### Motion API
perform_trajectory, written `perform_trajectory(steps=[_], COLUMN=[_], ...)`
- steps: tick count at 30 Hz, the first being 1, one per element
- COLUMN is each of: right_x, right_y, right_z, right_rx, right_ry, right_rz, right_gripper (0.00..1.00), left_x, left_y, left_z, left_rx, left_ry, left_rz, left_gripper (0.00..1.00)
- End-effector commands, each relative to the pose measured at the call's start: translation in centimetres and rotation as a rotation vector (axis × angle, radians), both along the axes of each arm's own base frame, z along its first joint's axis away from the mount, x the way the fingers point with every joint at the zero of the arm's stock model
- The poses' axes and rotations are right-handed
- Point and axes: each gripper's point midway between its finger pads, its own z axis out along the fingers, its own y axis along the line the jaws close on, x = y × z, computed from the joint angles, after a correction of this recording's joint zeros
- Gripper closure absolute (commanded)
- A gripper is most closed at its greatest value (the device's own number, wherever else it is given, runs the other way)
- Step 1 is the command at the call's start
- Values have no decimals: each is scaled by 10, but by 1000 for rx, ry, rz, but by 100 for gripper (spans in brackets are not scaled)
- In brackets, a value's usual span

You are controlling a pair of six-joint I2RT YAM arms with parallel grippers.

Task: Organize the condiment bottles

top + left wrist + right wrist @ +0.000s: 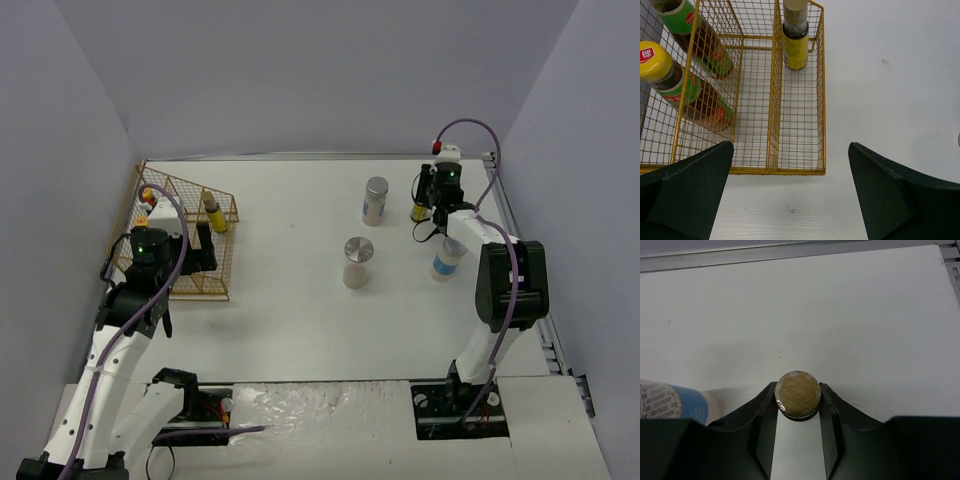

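My right gripper (428, 203) is shut on the gold cap of a slim dark yellow-labelled bottle (419, 210) that stands at the back right. The right wrist view shows both fingers pressed against that cap (798, 394), the gripper (798, 388) closed round it. Three pale silver-lidded jars stand on the table: one back centre (375, 200), one mid-table (358, 262), one by my right arm (447, 260). The gold wire rack (215, 285) holds two green-red-labelled bottles (700, 45) (685, 90) in its left compartment and a slim dark bottle (795, 37) in its right. My left gripper (791, 146) is open and empty over the rack's near edge.
The rack (790, 170) stands by the left wall. A blue-labelled jar (670, 401) lies just left of my right fingers in the wrist view. The table's back edge (790, 252) and right edge (515, 230) are near my right gripper.
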Motion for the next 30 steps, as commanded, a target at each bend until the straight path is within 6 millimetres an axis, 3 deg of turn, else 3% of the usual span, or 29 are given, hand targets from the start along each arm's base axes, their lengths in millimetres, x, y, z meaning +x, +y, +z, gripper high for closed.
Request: perform_trajectory(steps=[1, 4, 9, 10, 13, 16, 19, 22, 24, 25, 27, 30], right_x=[2, -8, -40, -41, -62, -80, -96, -114, -118, -125, -136, -148], right_y=[-5, -1, 25, 25, 58, 102, 149, 204, 224, 248, 277, 318], right_z=[62, 94, 176, 179, 226, 256, 271, 272, 266, 258, 249, 219], right_rx=[-31, -30, -27, -52, -83, -54, 5, 45, 55, 71, 90, 102], right_ry=[-159, -196, -310, -308, -374, -423, -457, -458, -447, -433, -424, -386], right_rz=[8, 15, 65, 75, 179, 338, 510, 677, 731, 793, 864, 953], right_gripper=[94, 100, 100, 100, 100, 100, 100, 100, 100, 100, 100, 100], left_x=[10, 10, 10, 10, 10, 10, 8, 7, 7, 7, 7, 6], left_y=[5, 5, 5, 5, 7, 8, 10, 13, 13, 13, 12, 12], left_z=[18, 17, 17, 17, 17, 18, 19, 21, 22, 22, 23, 24], left_rx=[2, 1, -2, -2, 0, 1, 4, 7, 7, 6, 3, 3], left_ry=[-68, -65, -65, -66, -65, -71, -78, -88, -92, -95, -100, -103], left_rz=[25, 25, 28, 28, 37, 42, 48, 61, 61, 59, 54, 55], left_gripper=[3, 3, 3, 3, 3, 3, 3, 3, 3, 3, 3, 3])
